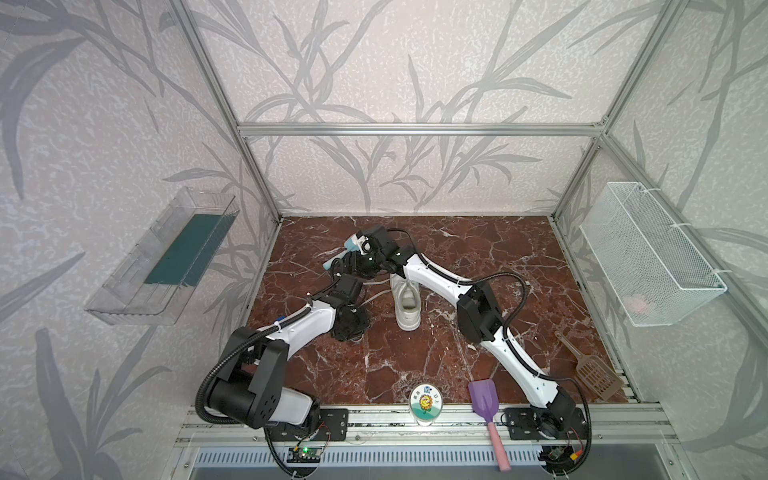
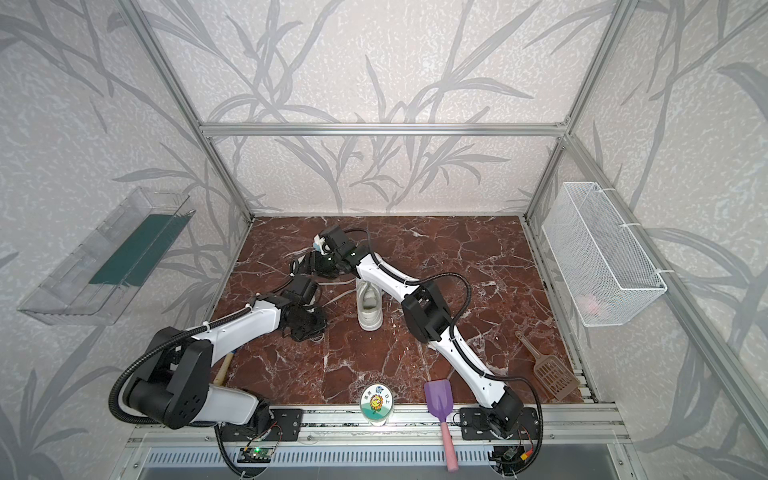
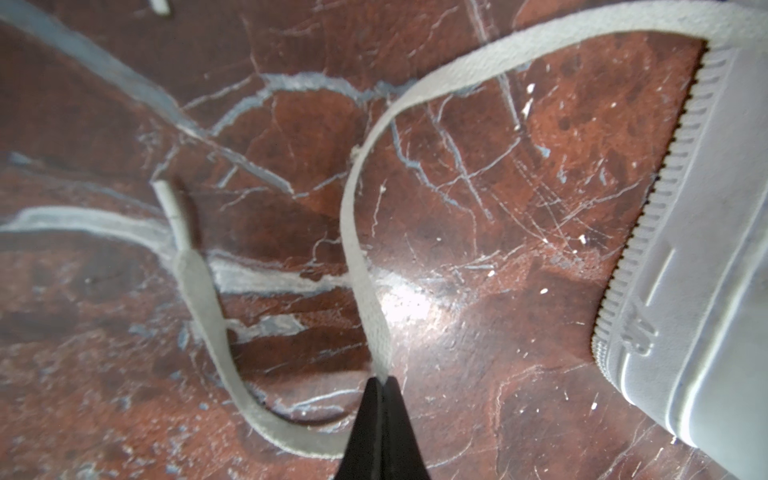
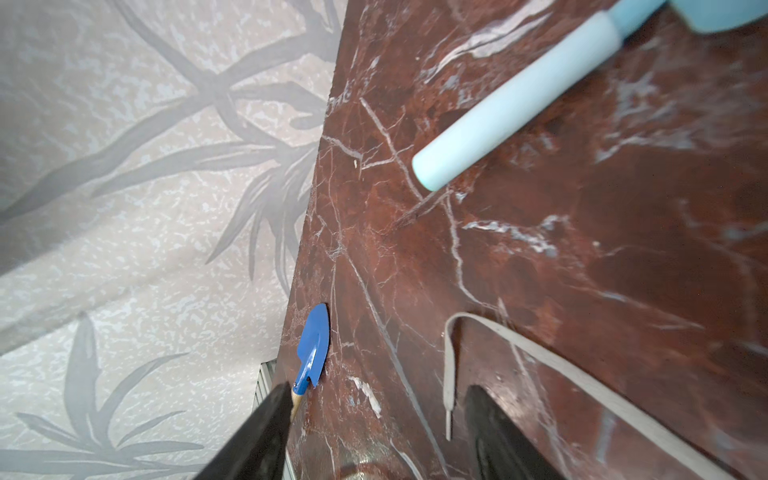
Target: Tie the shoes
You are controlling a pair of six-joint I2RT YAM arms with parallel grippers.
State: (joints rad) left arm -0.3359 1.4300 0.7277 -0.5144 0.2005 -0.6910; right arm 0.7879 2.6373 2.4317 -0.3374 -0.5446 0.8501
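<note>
Lace point(image 3: 352, 232) is clenched in my left tool point(image 3: 381, 382) at nine o'clock of the white sneaker point(image 1: 406, 303), while my right tool point(image 4: 374, 407) hangs released at ten o'clock.

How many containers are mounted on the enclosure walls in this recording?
2: a clear plastic tray on the left wall and a white wire basket on the right wall. Nothing suggests that another is hidden.

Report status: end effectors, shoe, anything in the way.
Left end effector shut on a lace. Right end effector open over the other lace end, not gripping. Sneaker upright, no bow yet. Pale blue handle lying near right end effector.
</note>
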